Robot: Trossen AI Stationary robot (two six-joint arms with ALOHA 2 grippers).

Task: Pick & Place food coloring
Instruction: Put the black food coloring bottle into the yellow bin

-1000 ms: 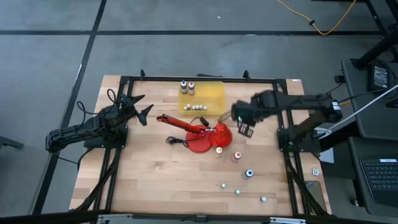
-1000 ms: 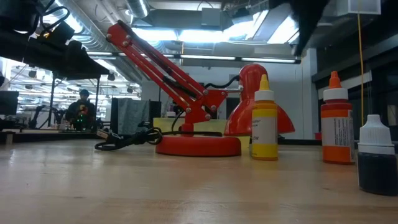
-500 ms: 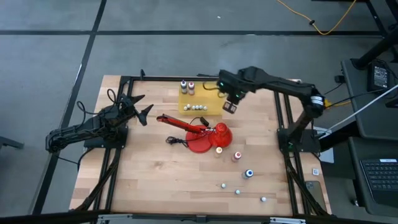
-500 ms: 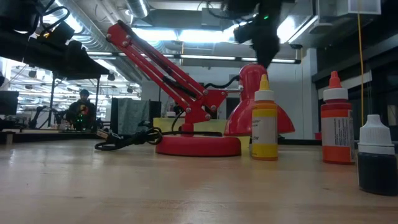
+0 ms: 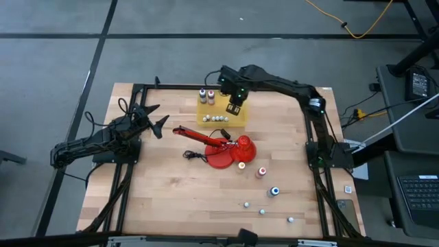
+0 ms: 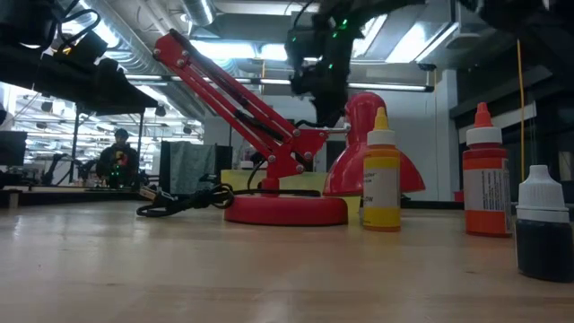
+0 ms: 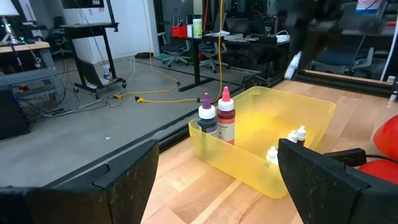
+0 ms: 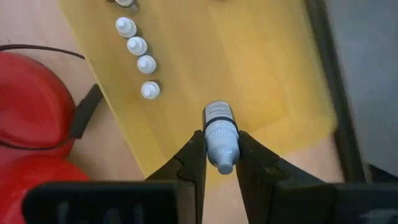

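Above the yellow bin (image 5: 233, 104) at the far edge of the table, our right gripper (image 5: 234, 108) now hangs with its fingers (image 8: 194, 163) closed on a small white-capped bottle (image 8: 219, 134), cap pointing back toward the wrist. A second ago that arm was still out beside the red lamp (image 5: 226, 147), on the side away from the bin; half a second ago it was at the bin's right edge, and now it sits over the bin's middle, so we judge the carry is nearly finished and the release is the step that comes next. Inside the bin we see two upright bottles (image 7: 216, 119), purple and dark red, in the far left corner, and a row of small white-capped ones (image 8: 137, 45) along the wall nearest the lamp. The held bottle hangs over bare yellow floor beside that row, so lowering before letting go should keep it from bouncing or knocking the others. On the near side of the lamp, the yellow bottle (image 6: 382, 173), the orange bottle (image 6: 485, 175) and the dark bottle (image 6: 541, 225) stand where they stood, waiting their turn. Our left gripper (image 5: 156, 118) rests well to the left of the bin, fingers spread and empty, unmoved.
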